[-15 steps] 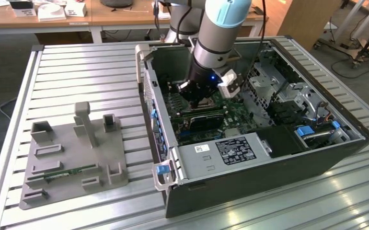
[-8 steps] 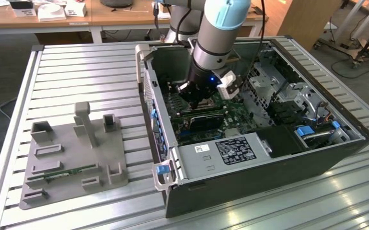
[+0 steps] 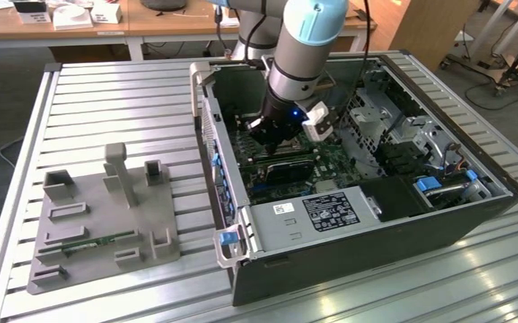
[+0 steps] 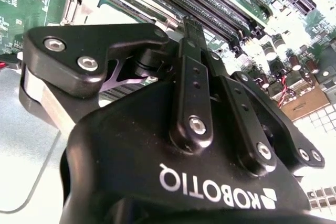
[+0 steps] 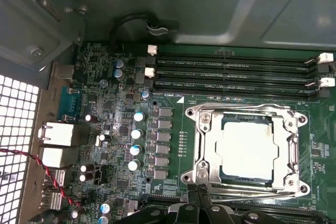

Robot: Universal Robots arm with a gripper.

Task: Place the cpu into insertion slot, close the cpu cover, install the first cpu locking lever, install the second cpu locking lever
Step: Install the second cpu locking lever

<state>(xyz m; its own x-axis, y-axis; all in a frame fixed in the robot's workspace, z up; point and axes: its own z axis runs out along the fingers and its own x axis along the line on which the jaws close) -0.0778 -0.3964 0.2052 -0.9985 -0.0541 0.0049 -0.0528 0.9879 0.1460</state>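
The cpu (image 5: 247, 148) sat seated in the insertion slot (image 5: 210, 179), its pale metal top showing through the window of the cpu cover (image 5: 202, 145), which lay flat over it. Judging by that, placing and closing were done and a locking lever was the step in hand.

Your hand (image 5: 198, 199) hung just beyond the near edge of the socket frame, fingertips (image 5: 195, 195) drawn together to a narrow point, nothing between them; the second wrist view showed the hand (image 4: 190, 27) the same way.

A thin lever rod (image 5: 247, 190) ran along that near edge, right at your fingertips. Whether it was latched I could not tell.

To do it well: you pressed with the tip, not the knuckle, kept off the empty memory slots (image 5: 231, 72) on the far side of the socket, and stayed inside the computer case (image 3: 268, 262) on the table (image 3: 106, 101).
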